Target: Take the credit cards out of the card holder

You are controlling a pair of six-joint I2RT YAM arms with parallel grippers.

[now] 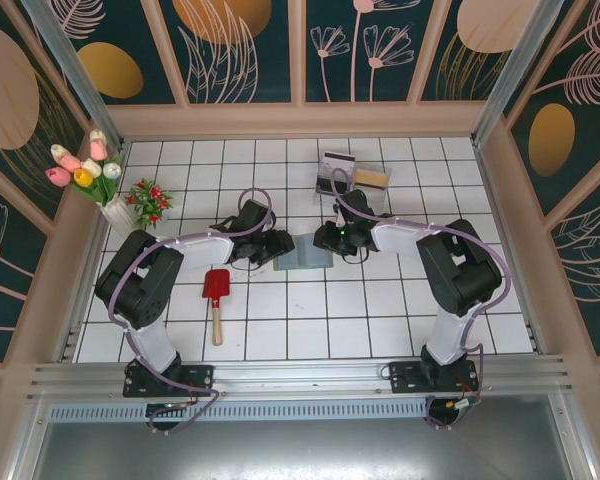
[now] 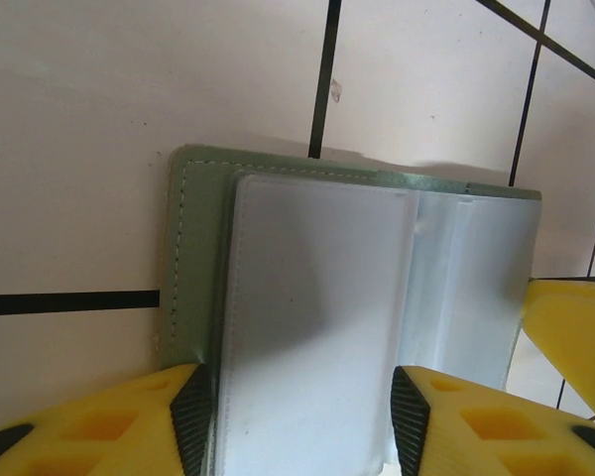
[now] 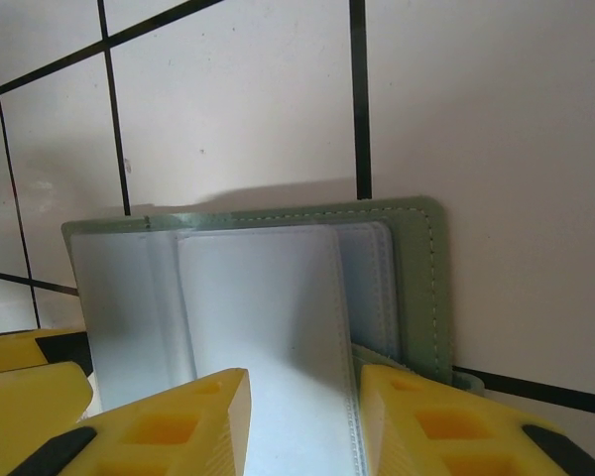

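Observation:
The grey-green card holder (image 1: 305, 260) lies open on the tiled table between my two grippers, its blue-grey pocket leaves facing up (image 2: 317, 297) (image 3: 258, 297). My left gripper (image 1: 280, 247) (image 2: 302, 421) stands open at the holder's left half, its pads either side of a pocket leaf. At the right half my right gripper (image 1: 325, 240) (image 3: 302, 416) is also open, its fingers straddling another leaf. The pockets look empty. Two credit cards, one dark (image 1: 337, 164) and one tan-gold (image 1: 372, 177), rest on a clear plastic box behind the right gripper.
A red toy shovel (image 1: 216, 300) lies left of centre near the left arm. At the far left stand a vase of tulips (image 1: 90, 170) and a small red flower bunch (image 1: 150, 200). Wooden walls close in the tiled floor on three sides.

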